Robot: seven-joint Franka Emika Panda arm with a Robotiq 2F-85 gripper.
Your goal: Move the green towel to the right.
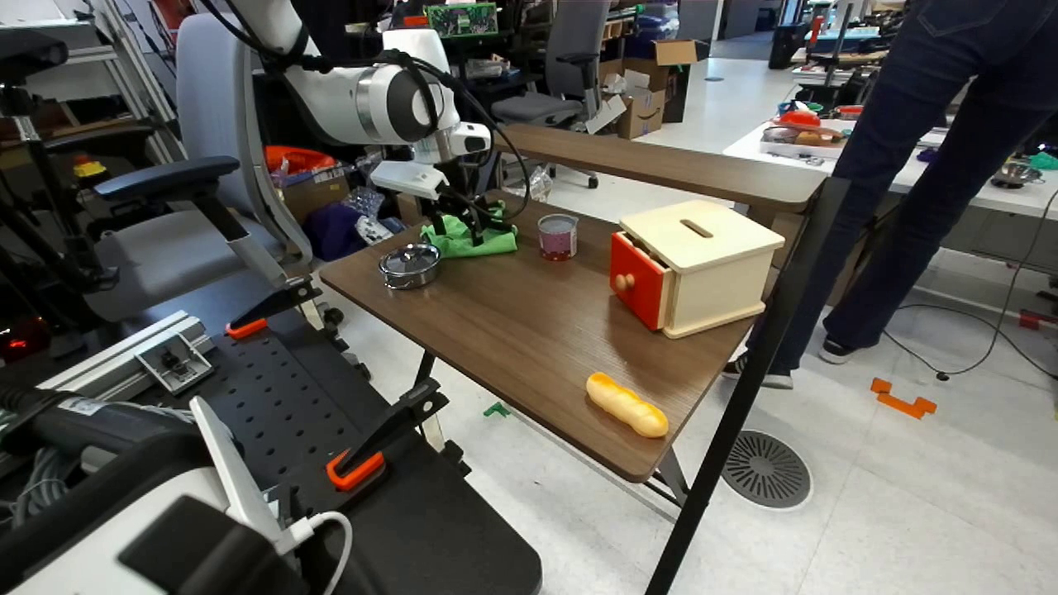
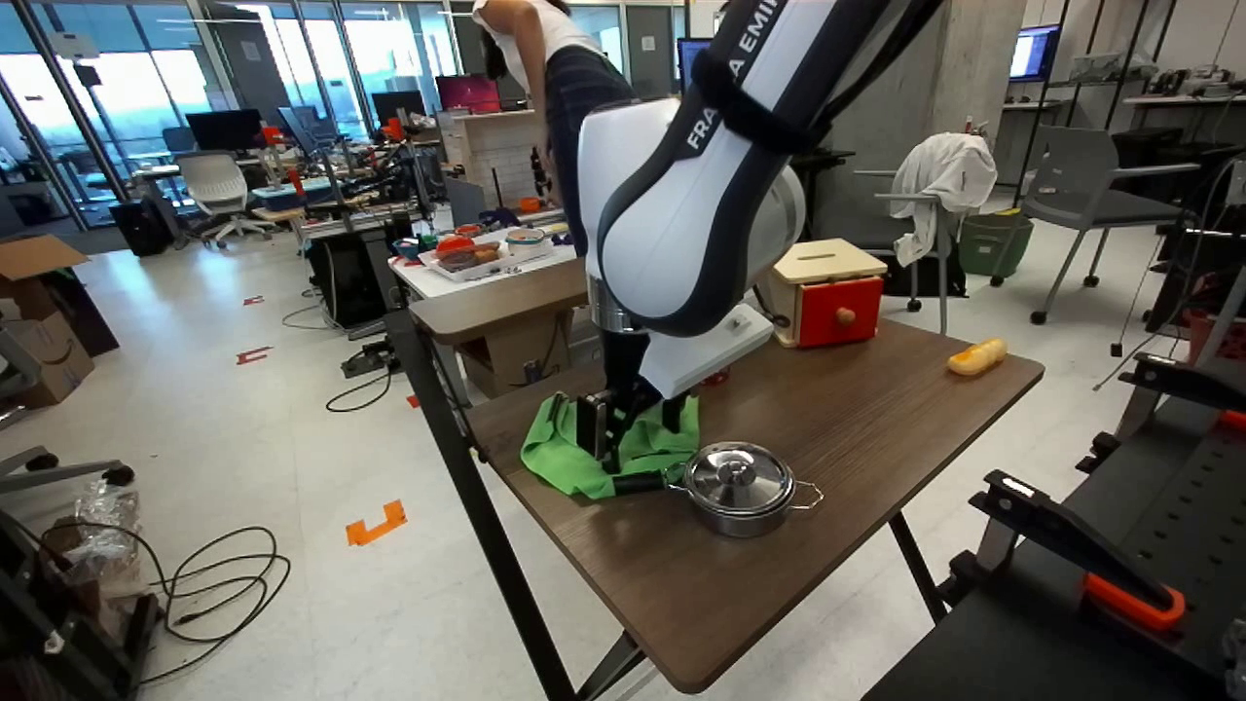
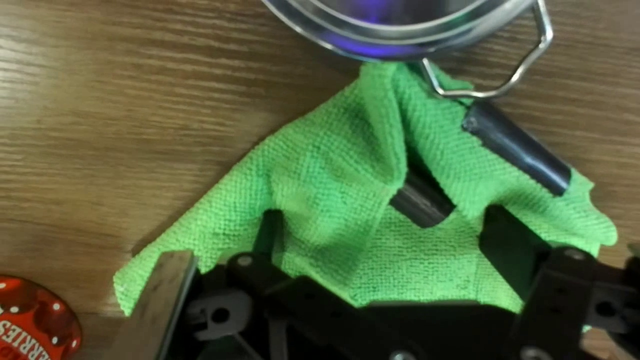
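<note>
The green towel [image 1: 496, 243] lies crumpled at one end of the brown table, and also shows in an exterior view [image 2: 560, 453]. In the wrist view the towel [image 3: 320, 165] spreads beneath the gripper. My gripper [image 3: 382, 214] is low over it, with its fingers wide apart and cloth between them. It also shows in both exterior views [image 1: 459, 229] [image 2: 642, 440]. I cannot tell whether the fingertips touch the cloth. A black handle [image 3: 517, 150] lies across the towel, and a dark piece [image 3: 422, 197] pokes out from a fold.
A lidded silver pot [image 2: 740, 492] stands against the towel's edge, its wire loop [image 3: 515, 75] over the cloth. A can [image 1: 558, 238] is nearby. A wooden box [image 1: 719, 268] with a red drawer and a yellow bread-like piece [image 1: 628, 405] lie farther off. A raised shelf [image 1: 661, 161] borders the table.
</note>
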